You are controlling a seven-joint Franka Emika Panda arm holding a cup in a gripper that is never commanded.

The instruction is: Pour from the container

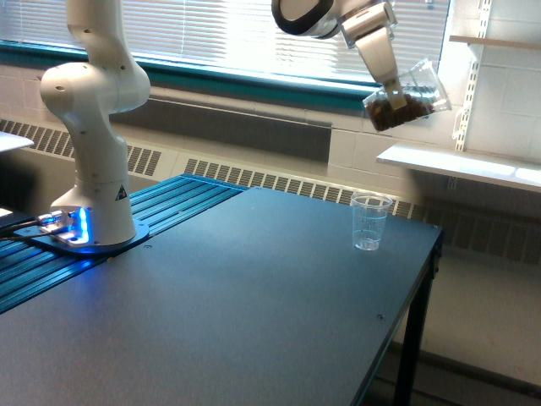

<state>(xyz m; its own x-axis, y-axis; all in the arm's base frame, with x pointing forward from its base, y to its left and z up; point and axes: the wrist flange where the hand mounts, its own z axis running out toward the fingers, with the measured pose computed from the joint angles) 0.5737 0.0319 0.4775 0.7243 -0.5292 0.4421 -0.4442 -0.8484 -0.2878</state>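
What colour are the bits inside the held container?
Brown, seen in the exterior view inside the container.
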